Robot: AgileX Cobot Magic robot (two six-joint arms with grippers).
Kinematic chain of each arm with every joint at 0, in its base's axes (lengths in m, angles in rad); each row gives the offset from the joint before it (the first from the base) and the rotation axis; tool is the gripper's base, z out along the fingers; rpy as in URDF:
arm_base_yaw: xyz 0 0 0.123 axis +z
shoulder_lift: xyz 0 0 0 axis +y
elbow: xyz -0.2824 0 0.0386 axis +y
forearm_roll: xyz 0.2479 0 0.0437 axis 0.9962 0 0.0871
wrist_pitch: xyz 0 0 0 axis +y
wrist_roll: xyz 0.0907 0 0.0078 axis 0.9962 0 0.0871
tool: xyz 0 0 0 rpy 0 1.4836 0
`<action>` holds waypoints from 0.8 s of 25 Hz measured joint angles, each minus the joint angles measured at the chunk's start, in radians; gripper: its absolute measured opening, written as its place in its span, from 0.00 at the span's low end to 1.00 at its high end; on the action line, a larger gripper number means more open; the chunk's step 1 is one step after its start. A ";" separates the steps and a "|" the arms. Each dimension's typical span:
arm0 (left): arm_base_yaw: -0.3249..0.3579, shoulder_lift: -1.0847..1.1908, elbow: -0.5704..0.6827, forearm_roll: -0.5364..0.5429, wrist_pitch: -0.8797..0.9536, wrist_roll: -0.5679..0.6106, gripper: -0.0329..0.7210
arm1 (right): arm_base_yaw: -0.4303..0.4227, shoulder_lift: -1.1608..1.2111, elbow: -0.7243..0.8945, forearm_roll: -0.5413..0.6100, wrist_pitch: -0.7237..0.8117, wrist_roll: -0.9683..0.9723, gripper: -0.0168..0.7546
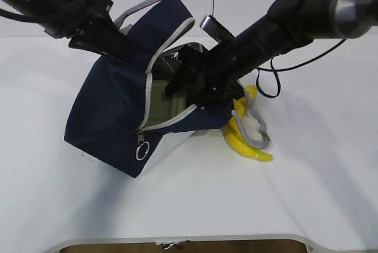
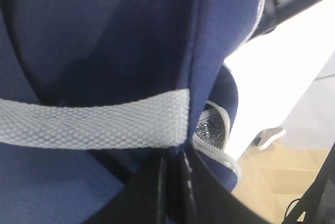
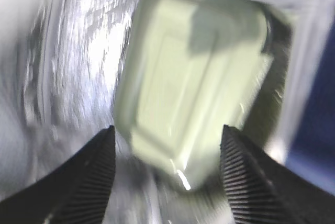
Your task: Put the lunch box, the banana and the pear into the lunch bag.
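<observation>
The navy lunch bag [image 1: 112, 111] lies tilted on the white table with its mouth open toward me. My left gripper [image 1: 103, 43] is shut on the bag's upper edge; the left wrist view shows its jaws [image 2: 175, 174] pinching the blue fabric beside the grey handle [image 2: 89, 124]. My right gripper [image 1: 183, 87] reaches into the mouth. In the right wrist view it [image 3: 167, 174] is open, its jaws on either side of the near end of the lunch box [image 3: 193, 72]. The box lies green lid up on the silver lining, and the lid also shows from outside [image 1: 162, 108]. The banana [image 1: 242, 140] lies by the bag's right side. The pear is hidden.
The bag's second grey handle [image 1: 254, 126] drapes over the banana. The ring pull [image 1: 142, 151] hangs at the front corner. The table's front edge [image 1: 177, 238] is close. A black cable [image 1: 269, 81] hangs from the right arm.
</observation>
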 joint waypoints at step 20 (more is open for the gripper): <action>0.000 0.000 0.000 0.022 0.096 -0.004 0.04 | 0.000 -0.052 -0.327 -0.515 0.275 0.254 0.66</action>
